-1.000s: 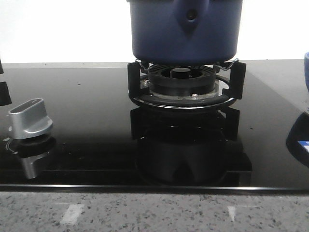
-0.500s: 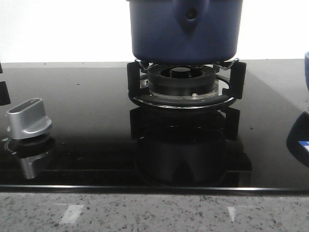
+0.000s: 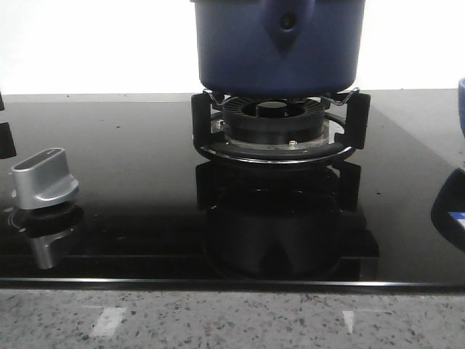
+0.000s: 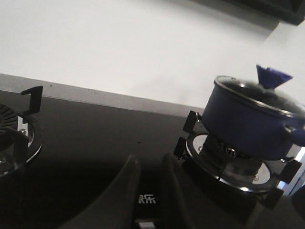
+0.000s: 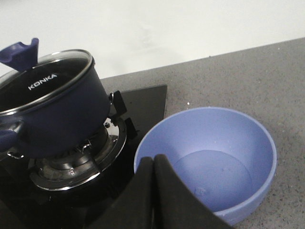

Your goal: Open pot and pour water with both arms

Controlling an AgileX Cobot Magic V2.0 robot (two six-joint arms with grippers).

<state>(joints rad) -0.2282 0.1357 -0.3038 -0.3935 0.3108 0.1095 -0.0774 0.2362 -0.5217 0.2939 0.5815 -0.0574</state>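
Observation:
The dark-blue pot (image 3: pixel 276 51) stands on the burner grate (image 3: pixel 280 134) at the back middle, its teardrop bracket facing me. In the left wrist view the pot (image 4: pixel 243 124) carries a glass lid (image 4: pixel 255 93) with a blue knob (image 4: pixel 272 76). The right wrist view shows the pot (image 5: pixel 52 119) with the lid (image 5: pixel 43 71) on it. My left gripper (image 4: pixel 150 160) hovers over the black hob, well apart from the pot, jaws a little apart and empty. My right gripper (image 5: pixel 153 160) is shut and empty, by the near rim of the bowl. Neither gripper shows in the front view.
A light-blue bowl (image 5: pixel 190 124) holding a little water stands on the grey counter right of the hob, seen as a sliver in the front view (image 3: pixel 462 102). A silver control knob (image 3: pixel 43 178) is at front left. A second burner (image 4: pixel 14 138) lies further left.

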